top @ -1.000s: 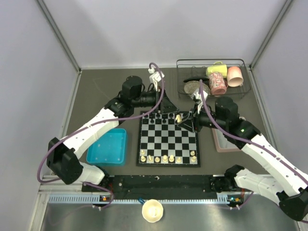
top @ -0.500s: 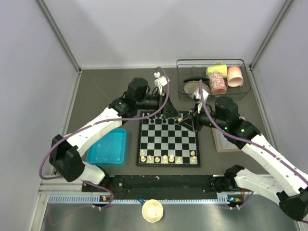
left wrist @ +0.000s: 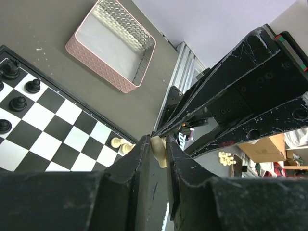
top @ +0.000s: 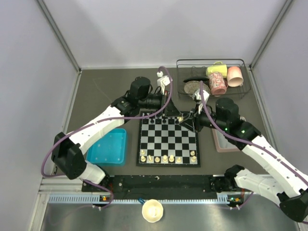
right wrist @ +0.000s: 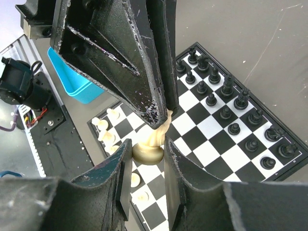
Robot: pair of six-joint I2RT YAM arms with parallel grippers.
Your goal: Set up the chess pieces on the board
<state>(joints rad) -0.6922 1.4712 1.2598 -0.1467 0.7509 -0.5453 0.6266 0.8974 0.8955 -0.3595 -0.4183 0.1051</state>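
My left gripper (left wrist: 158, 144) is closing on the cream piece held in my right gripper (right wrist: 148, 148), above the board (top: 166, 137) near its 1 o'clock corner. The black pieces (right wrist: 226, 113) stand crowded just below it. More cream pieces (top: 165, 158) stand at 6 o'clock. The blue tray (top: 108, 147) lies at 9 o'clock and the pink tray (left wrist: 120, 83) at 3.

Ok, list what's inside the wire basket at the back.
The wire basket holds a yellow mug, a pink cup, a patterned cup and a grey disc. A purple cable crosses the disc; anything under the cups is hidden.
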